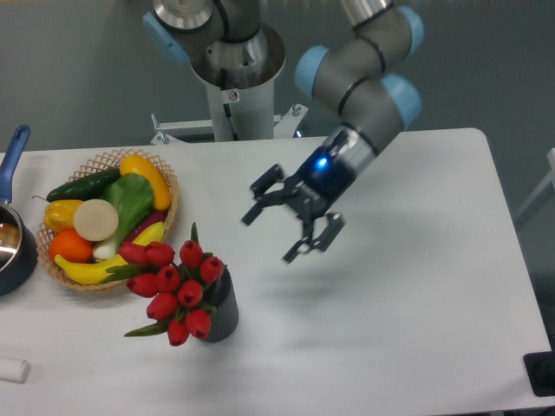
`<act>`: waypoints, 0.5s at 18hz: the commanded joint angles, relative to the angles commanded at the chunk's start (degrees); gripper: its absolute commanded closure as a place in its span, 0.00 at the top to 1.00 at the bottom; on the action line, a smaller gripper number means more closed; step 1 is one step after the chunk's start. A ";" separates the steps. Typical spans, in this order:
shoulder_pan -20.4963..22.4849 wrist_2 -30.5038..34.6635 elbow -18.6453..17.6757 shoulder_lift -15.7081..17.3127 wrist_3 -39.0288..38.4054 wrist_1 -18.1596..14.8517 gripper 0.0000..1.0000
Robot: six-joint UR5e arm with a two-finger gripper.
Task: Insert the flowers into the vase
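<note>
The flowers (pixel 173 286), a bunch of red tulip heads with green leaves, stand in the vase (pixel 221 314), a small dark grey ribbed cylinder near the table's front left. The heads lean left over its rim and hide most of its mouth. My gripper (pixel 273 236) hangs above the table to the upper right of the vase, well apart from the flowers. Its fingers are spread open and hold nothing.
A wicker basket (pixel 165 186) of coloured fruit and vegetables sits just left of the flowers. A dark pot with a blue handle (pixel 12 156) stands at the left edge. A small white object (pixel 13 370) lies at the front left.
</note>
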 joint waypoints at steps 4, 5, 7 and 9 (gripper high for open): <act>5.98 3.42 -0.62 4.48 -0.18 0.00 1.00; 6.69 5.70 -0.18 6.31 -0.27 -0.09 1.00; 8.44 13.33 0.61 8.17 0.35 -0.09 1.00; 8.80 17.92 1.92 8.97 1.83 0.00 1.00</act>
